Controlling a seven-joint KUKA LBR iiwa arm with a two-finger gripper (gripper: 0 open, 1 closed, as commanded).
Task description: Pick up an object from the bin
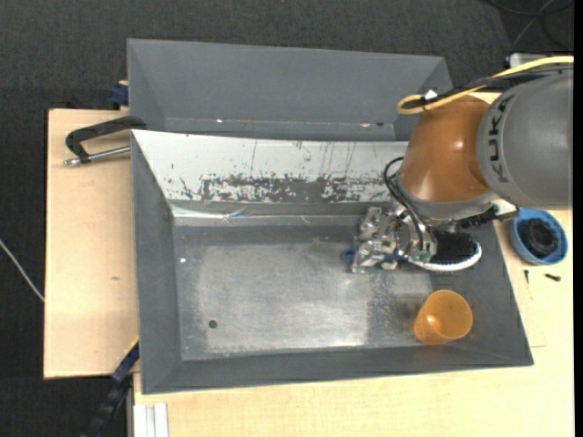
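My gripper [374, 243] hangs low over the bin floor, right of the middle and near the back wall. Directly to its right lies a black oval thing with a white rim [455, 252], partly hidden under the arm's orange cover. It looks close to the gripper; touching or apart I cannot tell. An orange cup [444, 317] stands upright at the front right of the bin, below and right of the gripper and apart from it.
A tiny dark speck [212, 324] sits on the floor at the front left. The arm and its orange cover lean in over the bin's right rim.
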